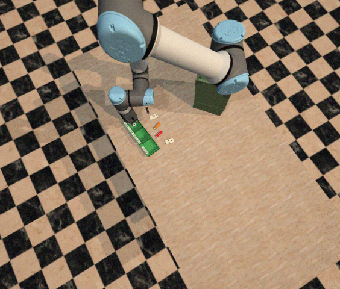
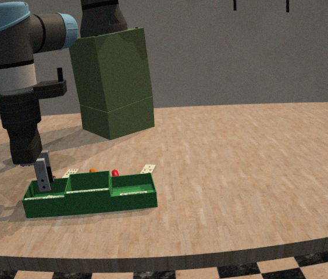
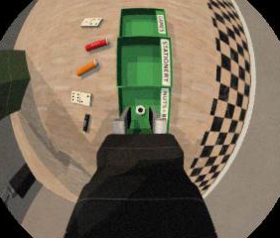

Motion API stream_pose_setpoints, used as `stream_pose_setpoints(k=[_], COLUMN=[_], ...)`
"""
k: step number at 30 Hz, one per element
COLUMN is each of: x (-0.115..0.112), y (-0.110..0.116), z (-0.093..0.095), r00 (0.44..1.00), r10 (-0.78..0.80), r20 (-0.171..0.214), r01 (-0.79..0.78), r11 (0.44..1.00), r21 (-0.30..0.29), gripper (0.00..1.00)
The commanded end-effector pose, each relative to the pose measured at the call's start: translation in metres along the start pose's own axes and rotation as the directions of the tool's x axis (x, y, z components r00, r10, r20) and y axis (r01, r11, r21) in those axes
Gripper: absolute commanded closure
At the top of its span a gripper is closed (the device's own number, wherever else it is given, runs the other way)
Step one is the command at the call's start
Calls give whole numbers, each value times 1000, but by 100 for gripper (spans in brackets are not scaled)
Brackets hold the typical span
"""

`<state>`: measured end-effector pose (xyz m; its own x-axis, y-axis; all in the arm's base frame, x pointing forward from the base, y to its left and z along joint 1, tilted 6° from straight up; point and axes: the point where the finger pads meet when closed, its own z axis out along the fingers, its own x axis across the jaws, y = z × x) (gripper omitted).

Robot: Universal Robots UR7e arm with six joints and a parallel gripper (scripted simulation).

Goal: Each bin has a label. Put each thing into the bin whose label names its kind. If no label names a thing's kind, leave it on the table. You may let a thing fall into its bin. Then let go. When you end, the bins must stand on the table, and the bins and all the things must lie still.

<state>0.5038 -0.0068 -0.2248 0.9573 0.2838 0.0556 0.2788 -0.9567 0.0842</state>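
The fingers stand a bit over halfway apart and have hold of nothing; they reach down into the end bin, whose label begins "NUTS". Between them in the wrist view sits a nut, let go and apart from both tips, seemingly in that bin. If the fingers swing sideways before rising past the rim, they could catch a wall and drag the joined bins, since there is little room on either side.

Next along is the STATIONERY bin, then the GAMES bin; neither shows anything inside. Beyond the bins, on the worktop, lie a near domino, a far domino, an orange cylinder, a red cylinder and a small black piece. The cylinders look like batteries, which no readable label names; binning them would be a mistake, and a nudge could roll them.

The black piece's kind is unclear, the "NUTS" label is partly hidden by a finger, and the bin walls hide the cylinders' lower parts in the exterior view.
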Motion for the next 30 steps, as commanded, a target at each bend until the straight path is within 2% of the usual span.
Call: stream_pose_setpoints(k=[1, 4, 8, 24, 25, 27, 30], x=[0, 0, 0, 0, -10, -25, -50], y=[-1, -1, -2, -1, -2, -6, -11], z=[-8, -13, -29, -28, -28, -29, -29], r00=[1000, 1000, 1000, 1000, 999, 989, 977], r10=[-1, -1, -1, 0, -49, -148, -211], r20=[1, 1, 1, -1, 1, -1, 0], r01=[1, 1, 1, 0, 49, 148, 211], r11=[1000, 1000, 1000, 1000, 999, 989, 977], r21=[1, 1, 1, 0, 1, 1, 0], gripper=[36, 36, 36, 36, 21, 21, 21])
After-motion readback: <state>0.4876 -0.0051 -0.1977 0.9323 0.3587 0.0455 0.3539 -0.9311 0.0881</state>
